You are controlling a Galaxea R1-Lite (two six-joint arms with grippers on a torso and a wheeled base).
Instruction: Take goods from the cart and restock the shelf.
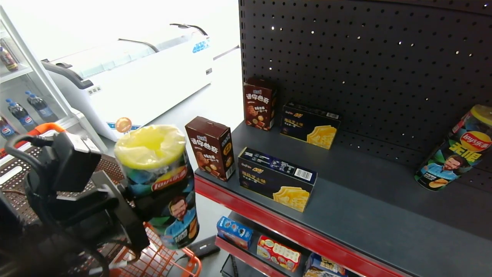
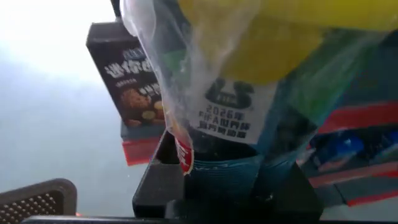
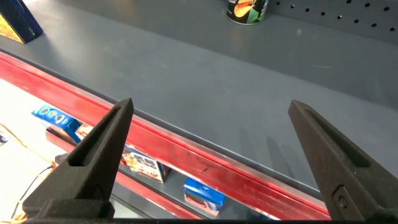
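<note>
Clenched on the upright can (image 1: pixel 155 169) at the frame's lower left, above the cart (image 1: pixel 169 263), the left tool (image 1: pixel 144 206) has the shelf (image 1: pixel 365 215) and its bare stretch lying to its right, while the right tool (image 3: pixel 210 107) hangs spread open over that shelf.

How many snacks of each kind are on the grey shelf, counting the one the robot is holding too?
chip can: 2
brown box: 2
blue box: 2
Total: 6
</note>
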